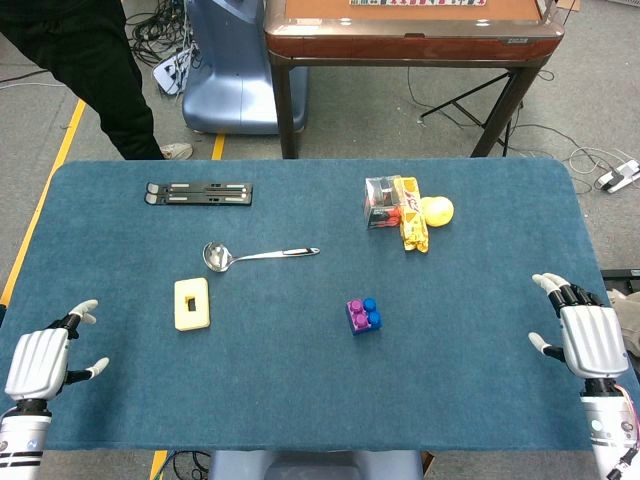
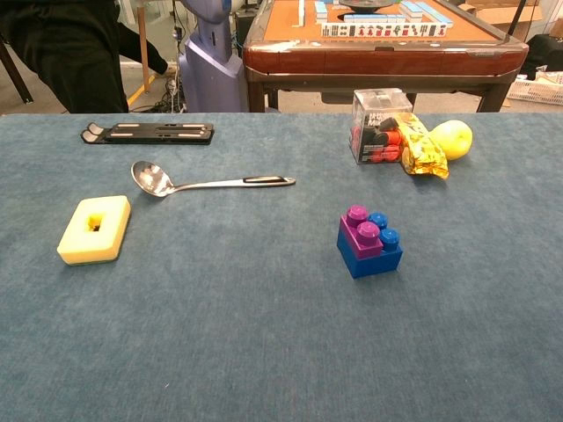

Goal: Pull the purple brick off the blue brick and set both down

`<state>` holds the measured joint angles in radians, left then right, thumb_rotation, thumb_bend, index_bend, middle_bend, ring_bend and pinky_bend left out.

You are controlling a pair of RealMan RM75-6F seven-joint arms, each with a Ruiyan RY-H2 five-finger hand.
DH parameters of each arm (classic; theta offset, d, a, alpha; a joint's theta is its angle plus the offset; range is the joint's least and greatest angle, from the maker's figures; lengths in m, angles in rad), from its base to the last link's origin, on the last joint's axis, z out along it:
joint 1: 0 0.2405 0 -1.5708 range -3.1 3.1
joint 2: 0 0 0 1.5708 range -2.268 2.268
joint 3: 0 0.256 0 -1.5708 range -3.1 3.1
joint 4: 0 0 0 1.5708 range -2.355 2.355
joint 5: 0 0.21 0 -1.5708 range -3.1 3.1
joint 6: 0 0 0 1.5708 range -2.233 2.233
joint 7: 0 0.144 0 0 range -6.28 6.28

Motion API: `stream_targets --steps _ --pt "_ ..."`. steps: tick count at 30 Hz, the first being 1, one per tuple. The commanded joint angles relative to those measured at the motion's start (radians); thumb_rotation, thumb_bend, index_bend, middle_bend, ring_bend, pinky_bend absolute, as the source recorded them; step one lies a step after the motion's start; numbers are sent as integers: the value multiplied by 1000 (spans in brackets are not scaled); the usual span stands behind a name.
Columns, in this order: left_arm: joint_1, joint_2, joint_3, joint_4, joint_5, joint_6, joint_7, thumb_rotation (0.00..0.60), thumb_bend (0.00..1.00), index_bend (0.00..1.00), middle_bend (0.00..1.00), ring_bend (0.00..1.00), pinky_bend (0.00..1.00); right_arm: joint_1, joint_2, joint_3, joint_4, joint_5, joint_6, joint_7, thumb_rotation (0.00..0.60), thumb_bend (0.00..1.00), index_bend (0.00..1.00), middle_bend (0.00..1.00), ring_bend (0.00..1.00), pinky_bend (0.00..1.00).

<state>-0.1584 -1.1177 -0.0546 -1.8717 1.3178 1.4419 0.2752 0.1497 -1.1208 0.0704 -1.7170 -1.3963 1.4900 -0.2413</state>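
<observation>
Both hands sit at the near edge of the blue-covered table (image 1: 300,400), the left hand (image 1: 40,360) at one corner and the right hand (image 1: 590,335) at the other, each empty with fingers spread and nothing in its grasp. Between them and further out, somewhat nearer the right hand, stands the purple brick (image 2: 363,231), pressed onto the left half of the blue brick (image 2: 374,251); the pair is untouched, so separation is not yet begun. Risk lies in the grip: the bricks are small, and if one hand does not pin the blue brick firmly, pulling on the purple one would likely lift or topple both together. Well beyond the left hand lie a yellow sponge (image 1: 191,303), a steel ladle (image 1: 255,256) and a black clip-like bar (image 1: 199,193); beyond the right hand, a clear box (image 1: 382,202), snack packet (image 1: 411,225) and yellow fruit (image 1: 436,210). Only the head view shows the hands; the chest view alone reveals the bricks' stacking from the side.
</observation>
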Motion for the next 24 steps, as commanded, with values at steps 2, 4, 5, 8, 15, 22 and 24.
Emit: stream_targets --steps 2,4,5,8,15,22,24 --pt "3 -3 2 -13 11 3 -3 600 0 240 345 440 651 5 -3 8 5 3 -12 4 600 0 239 287 271 411" --pt "-3 -5 1 -20 21 -4 -5 600 0 240 345 440 651 9 -5 12 8 3 -19 5 600 0 239 287 271 411" --pt "-9 -6 0 -25 33 -11 -9 600 0 240 345 440 651 11 -5 15 7 3 -23 5 600 0 239 287 271 411" --pt "-32 -12 -7 -29 97 -20 -44 600 0 248 399 453 683 15 -3 22 2 3 -27 3 600 0 239 287 271 411" --pt "-120 -96 -50 -31 225 -55 -108 600 0 305 739 668 851 24 14 37 -11 6 -41 -4 600 0 239 287 271 411" --pt "-254 -184 -119 -70 267 -159 -78 600 58 278 998 889 1000 22 27 42 -28 4 -38 -10 600 0 239 287 271 411" --pt "-298 -199 -137 -85 266 -204 -57 600 92 278 1000 926 1000 18 28 43 -31 4 -34 -9 600 0 239 287 271 411"
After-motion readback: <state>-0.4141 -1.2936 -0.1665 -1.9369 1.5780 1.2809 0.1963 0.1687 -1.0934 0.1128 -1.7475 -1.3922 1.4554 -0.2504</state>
